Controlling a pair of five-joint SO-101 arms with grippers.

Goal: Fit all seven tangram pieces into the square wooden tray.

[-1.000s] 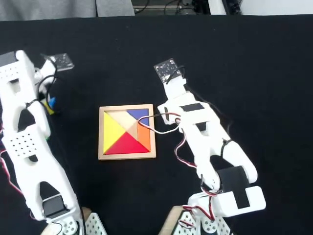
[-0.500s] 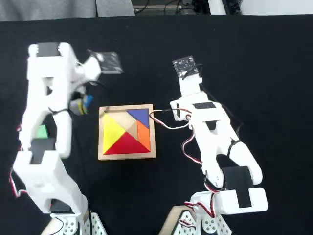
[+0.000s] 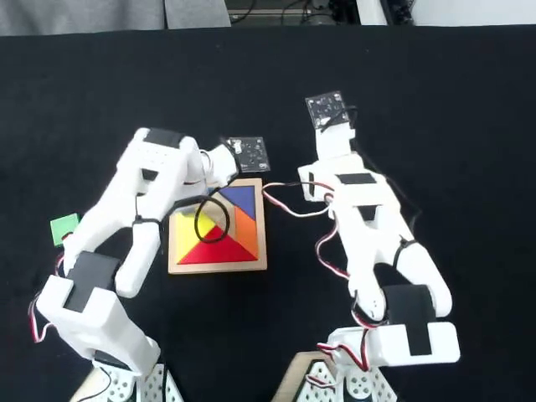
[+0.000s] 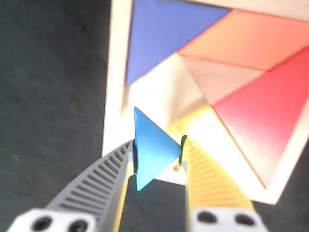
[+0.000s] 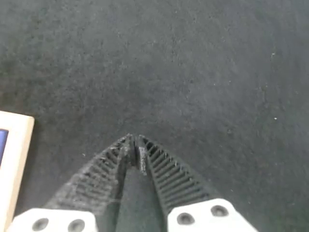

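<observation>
The square wooden tray [image 3: 175, 251] lies at the table's middle and holds blue [image 3: 239, 196], orange [image 3: 246, 228], red [image 3: 219, 249] and yellow pieces. In the left wrist view my left gripper [image 4: 157, 145] is shut on a small blue triangle [image 4: 152, 150], held flat just above the tray's rim [image 4: 117, 72], beside a bare wood gap [image 4: 159, 94] at the tray's far left. The left arm [image 3: 159, 167] stretches over the tray's far left corner. My right gripper [image 5: 133, 143] is shut on nothing, over black cloth beyond the tray's far right corner [image 5: 13, 159].
A green piece [image 3: 63, 228] lies on the black cloth left of the tray. The right arm [image 3: 356, 201] stands right of the tray, its loose cable [image 3: 289, 209] trailing by the tray's right edge. Open cloth spreads to the far side and right.
The left arm has swung from the far left of the table over the tray, carrying the blue triangle. The green piece has come into sight. The right gripper has drawn slightly away, rightward.
</observation>
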